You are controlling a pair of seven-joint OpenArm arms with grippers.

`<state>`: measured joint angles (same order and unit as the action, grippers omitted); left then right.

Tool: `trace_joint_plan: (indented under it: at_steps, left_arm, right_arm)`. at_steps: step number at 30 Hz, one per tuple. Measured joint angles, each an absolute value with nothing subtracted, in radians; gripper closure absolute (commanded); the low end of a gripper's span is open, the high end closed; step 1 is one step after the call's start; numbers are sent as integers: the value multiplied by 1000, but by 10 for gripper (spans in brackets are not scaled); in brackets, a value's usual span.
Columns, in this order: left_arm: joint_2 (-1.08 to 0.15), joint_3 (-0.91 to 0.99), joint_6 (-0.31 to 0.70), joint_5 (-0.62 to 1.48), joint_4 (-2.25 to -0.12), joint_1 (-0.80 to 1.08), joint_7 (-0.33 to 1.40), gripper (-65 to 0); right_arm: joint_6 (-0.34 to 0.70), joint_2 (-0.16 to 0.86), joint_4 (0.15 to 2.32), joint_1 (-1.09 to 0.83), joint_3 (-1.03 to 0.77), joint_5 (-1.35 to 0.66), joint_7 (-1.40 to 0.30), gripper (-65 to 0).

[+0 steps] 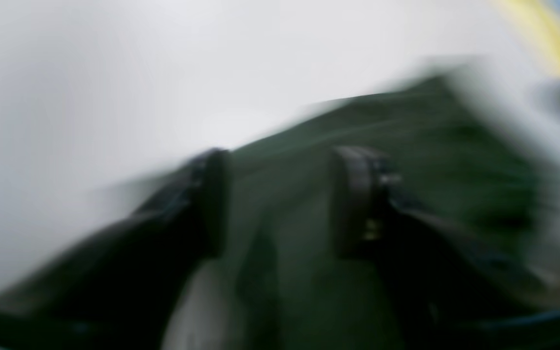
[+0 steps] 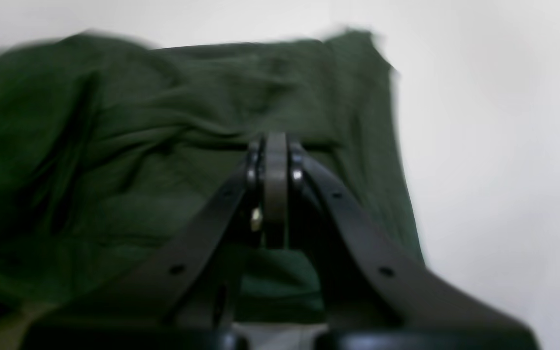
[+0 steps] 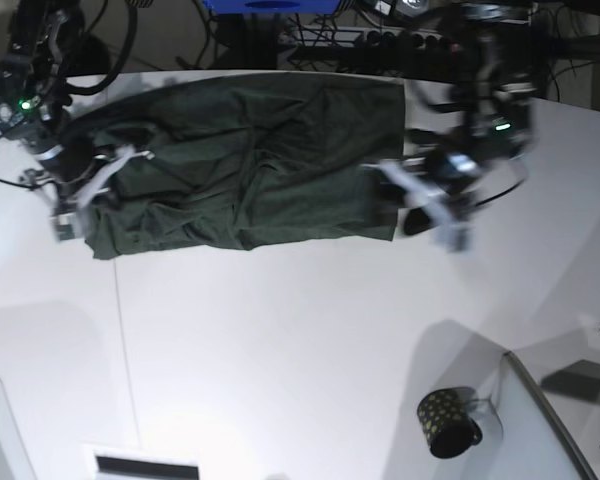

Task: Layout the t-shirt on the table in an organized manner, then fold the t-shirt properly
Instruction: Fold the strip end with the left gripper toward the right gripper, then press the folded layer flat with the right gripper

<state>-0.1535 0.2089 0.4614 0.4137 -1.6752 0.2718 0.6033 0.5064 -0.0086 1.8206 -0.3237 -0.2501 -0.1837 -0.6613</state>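
T-shirt (image 3: 245, 165) lies spread but wrinkled across the desk (image 3: 280, 330) toward twelve o'clock. The right gripper (image 2: 275, 146), at its nine o'clock end, is shut above the cloth, holding nothing. The left gripper (image 1: 280, 194), at three o'clock, is apart over the hem, holding nothing. An uneven pull could bunch the fabric. A dotted mug (image 3: 447, 422) sits at five o'clock, well apart, obstructing nothing.

Wrist cams heavily motion-blurred; base view dim, perhaps top-lit.
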Motion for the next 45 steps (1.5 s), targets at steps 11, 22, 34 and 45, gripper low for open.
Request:
trace_joint_plan:
  at_steps: [11,22,34,45]
  left_arm:
    - [-213,818,481,415,-1591,464,614,0]
    - [-200,881,494,419,-1534,470,617,0]
    - [-199,875,494,419,-1533,469,615,0]
    - [-199,875,496,422,-1519,466,613,0]
  right_arm:
    - [547,54,1745,-247,290,-196,-666,-306]
    - [460,45,1533,-127,483,-201,-661,-371]
    - [427,45,1439,-58,513,-194,-659,-369]
    - [426,28,1415,-65,510,-201,-663,-27]
